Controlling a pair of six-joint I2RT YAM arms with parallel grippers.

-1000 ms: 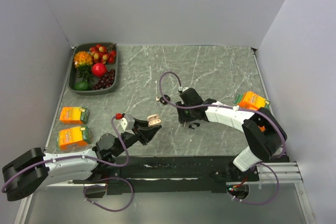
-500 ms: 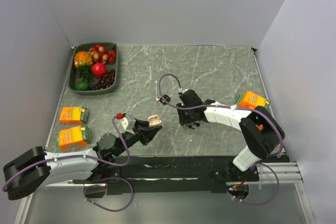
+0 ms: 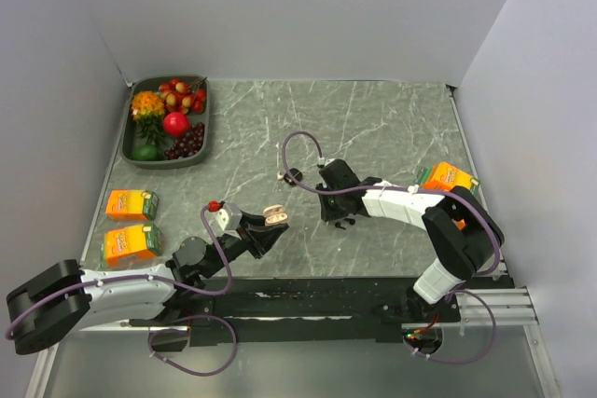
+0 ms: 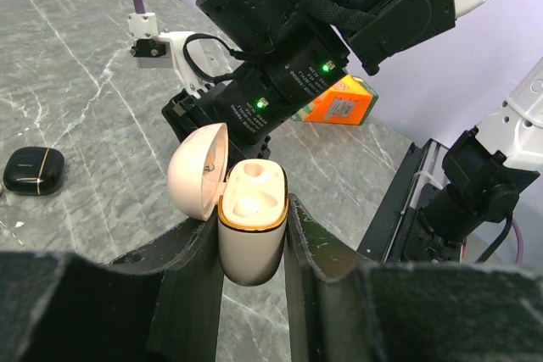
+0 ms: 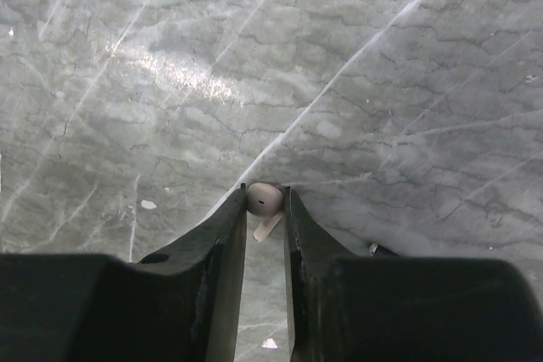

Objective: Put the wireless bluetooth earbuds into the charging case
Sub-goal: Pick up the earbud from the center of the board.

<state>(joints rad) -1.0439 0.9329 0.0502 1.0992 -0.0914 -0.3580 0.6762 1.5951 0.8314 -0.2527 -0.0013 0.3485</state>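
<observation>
On grey marble [image 3: 392,118], pale earbud [image 5: 264,199] pinched by right gripper [image 5: 265,196] for lifting; near left, beige case [image 4: 251,209], lid open, clamped upright in left gripper [image 4: 252,239], awaiting it.

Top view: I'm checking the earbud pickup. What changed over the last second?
The right end effector shifted slightly and closed on the pale earbud. The left end effector kept holding the open beige case; fruit tray and cartons unmoved.
</observation>
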